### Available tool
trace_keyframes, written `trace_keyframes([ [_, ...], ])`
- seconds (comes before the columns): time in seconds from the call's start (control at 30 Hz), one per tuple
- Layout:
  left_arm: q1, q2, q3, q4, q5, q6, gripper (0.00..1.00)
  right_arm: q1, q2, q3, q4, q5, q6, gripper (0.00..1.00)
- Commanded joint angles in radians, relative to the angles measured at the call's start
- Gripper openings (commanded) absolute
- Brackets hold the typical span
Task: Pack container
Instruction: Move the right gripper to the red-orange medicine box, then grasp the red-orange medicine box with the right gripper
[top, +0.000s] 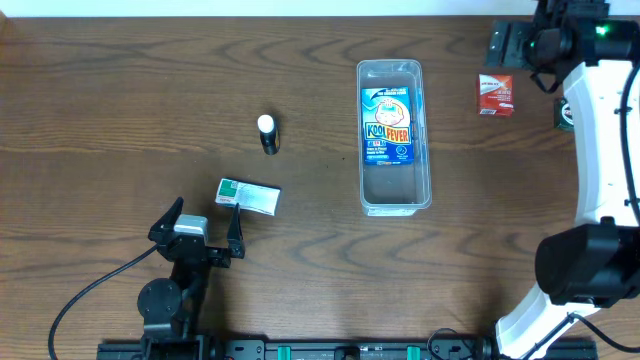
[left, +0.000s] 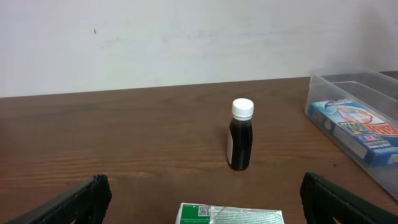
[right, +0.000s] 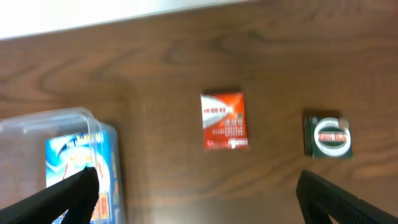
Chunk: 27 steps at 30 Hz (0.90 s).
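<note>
The right wrist view is blurred: print on the red packet (right: 224, 121) and the green pack (right: 328, 137) cannot be read, and the container (right: 22, 149) runs off its bottom and left edges. The left wrist view's bottom edge cuts the white-and-green packet (left: 230, 214). Overhead, the right arm (top: 600, 130) hides most of the green pack.

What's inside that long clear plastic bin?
The container holds one blue Kool Fever box, lying flat toward its far end; the near end looks bare. Whatever might lie beneath the box is covered by it.
</note>
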Motion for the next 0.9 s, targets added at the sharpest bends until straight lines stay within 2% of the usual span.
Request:
trace_keyframes([
  [0.0, 0.007, -0.006, -0.019, -0.032, 0.003, 0.007, 0.98, -0.030, 0.056, -0.009, 0.032, -0.029, -0.031, 0.99],
  [0.47, 0.007, -0.006, -0.019, -0.032, 0.003, 0.007, 0.98, -0.077, 0.313, -0.009, 0.191, 0.001, -0.045, 0.98],
  [0.87, 0.007, -0.006, -0.019, -0.032, 0.003, 0.007, 0.98, -0.077, 0.445, -0.009, 0.221, 0.014, -0.048, 0.97],
])
